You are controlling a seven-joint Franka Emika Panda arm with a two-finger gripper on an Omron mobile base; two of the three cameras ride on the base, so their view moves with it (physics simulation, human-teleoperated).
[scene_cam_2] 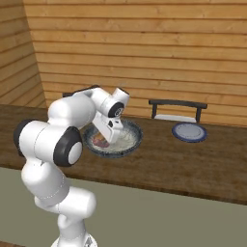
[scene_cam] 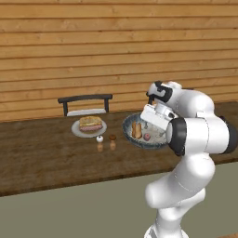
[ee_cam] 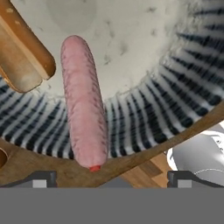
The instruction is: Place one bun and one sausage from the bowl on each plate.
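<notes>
Left base view: white arm bends over the dark wood table (scene_cam: 42,158), its gripper (scene_cam: 148,122) down at the bowl (scene_cam: 130,134), jaws hidden by the wrist so can't tell their state from here. Bowl is dark speckled outside, pale inside, and holds an upright bun (scene_cam: 136,130) and a pink sausage (scene_cam: 147,136) end-on. To the left of the bowl sits the pale plate (scene_cam: 77,130), already carrying a bun and sausage (scene_cam: 90,124). Two small shakers (scene_cam: 106,143), one white-capped and one brown-capped, stand between plate and bowl, nearer the front edge. Dark chair (scene_cam: 85,104) behind the plate, wood plank wall (scene_cam: 93,51) behind everything. No writing or labels readable anywhere

Right base view: arm reaches from the left into the bowl (scene_cam_2: 130,143), the hand covering the bowl's left part; something pinkish (scene_cam_2: 100,141) shows low beside the hand. Bluish-lavender plate (scene_cam_2: 189,131) lies well apart to the right of the bowl, bare. A second dark chair (scene_cam_2: 177,109) stands behind that plate

Hand view: looking down into the bowl, striped inner wall (ee_cam: 144,127) and pale speckled floor. Sausage (ee_cam: 83,105) runs lengthwise up the frame, lower end over the rim, red tip showing. Bun (ee_cam: 22,52) at upper left, split side visible, just beside the sausage. Finger tips (ee_cam: 41,178) sit wide apart at the bottom corners, nothing between them; sausage lies off-centre toward the left tip. Table wood shows under the rim
</notes>
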